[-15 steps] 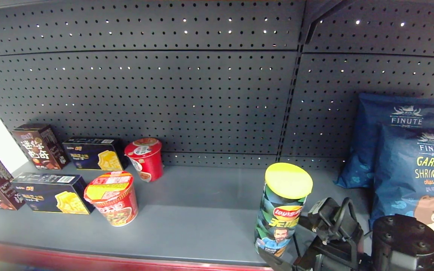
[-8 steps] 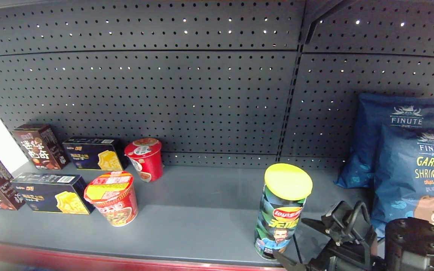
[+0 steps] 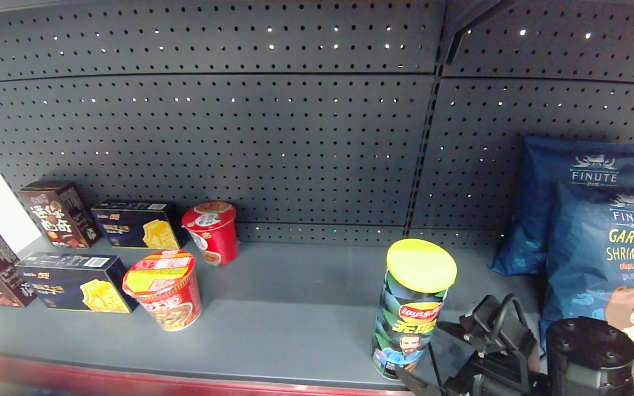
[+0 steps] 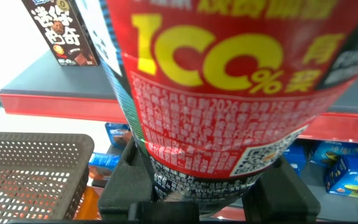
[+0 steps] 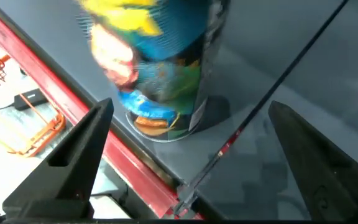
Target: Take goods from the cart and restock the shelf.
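Observation:
A chip can (image 3: 413,308) with a yellow lid stands upright near the front edge of the grey shelf (image 3: 295,319). My right gripper (image 3: 424,352) is open low at the can's right side. The right wrist view shows its fingers (image 5: 73,165) spread wide to either side of the can (image 5: 163,74), clear of it. My left gripper (image 4: 204,196) is shut on another chip can with a red label, held in front of the shelf's red lip (image 4: 42,102).
Two red noodle cups (image 3: 165,289) and several dark boxes (image 3: 75,280) fill the shelf's left part. Blue chip bags (image 3: 606,258) lean at the right. The middle shelf floor is bare. A brown mesh basket (image 4: 30,171) and an orange wire cart (image 5: 23,127) lie below.
My right gripper has pulled back from the can towards the right, then eased slightly back to the left. The can stays upright in place.

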Motion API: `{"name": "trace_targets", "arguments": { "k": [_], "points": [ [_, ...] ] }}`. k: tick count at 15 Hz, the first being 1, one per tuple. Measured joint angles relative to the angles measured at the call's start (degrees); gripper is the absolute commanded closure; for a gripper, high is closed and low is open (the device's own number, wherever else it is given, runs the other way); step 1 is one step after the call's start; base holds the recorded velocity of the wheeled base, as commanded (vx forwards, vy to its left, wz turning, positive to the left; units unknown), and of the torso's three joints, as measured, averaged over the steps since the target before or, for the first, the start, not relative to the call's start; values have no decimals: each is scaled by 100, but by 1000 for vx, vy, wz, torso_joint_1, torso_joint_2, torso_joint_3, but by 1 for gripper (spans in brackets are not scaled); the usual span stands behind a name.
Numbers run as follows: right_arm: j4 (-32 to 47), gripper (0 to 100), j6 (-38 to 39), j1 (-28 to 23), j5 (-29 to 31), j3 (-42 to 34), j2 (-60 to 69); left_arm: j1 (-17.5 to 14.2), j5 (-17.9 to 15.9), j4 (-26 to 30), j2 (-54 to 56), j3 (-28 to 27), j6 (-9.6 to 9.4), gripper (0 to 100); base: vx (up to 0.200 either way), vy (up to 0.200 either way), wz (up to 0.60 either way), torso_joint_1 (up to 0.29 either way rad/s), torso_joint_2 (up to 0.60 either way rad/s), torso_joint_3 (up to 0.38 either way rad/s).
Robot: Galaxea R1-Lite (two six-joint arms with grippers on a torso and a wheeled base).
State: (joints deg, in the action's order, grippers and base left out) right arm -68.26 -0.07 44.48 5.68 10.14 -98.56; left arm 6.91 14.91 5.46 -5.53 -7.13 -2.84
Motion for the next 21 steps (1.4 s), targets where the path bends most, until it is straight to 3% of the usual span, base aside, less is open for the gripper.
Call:
{"name": "trace_targets", "arguments": {
  "k": [10,21],
  "points": [
    [-52,0,-22,-149,-5,171,-380,5,0,0,0,-13,5,100,0,0,0,0,0,0],
    [24,0,-59,-69,89,-623,958,5,-7,-2,0,-13,-2,100,0,0,0,0,0,0]
  ]
}}
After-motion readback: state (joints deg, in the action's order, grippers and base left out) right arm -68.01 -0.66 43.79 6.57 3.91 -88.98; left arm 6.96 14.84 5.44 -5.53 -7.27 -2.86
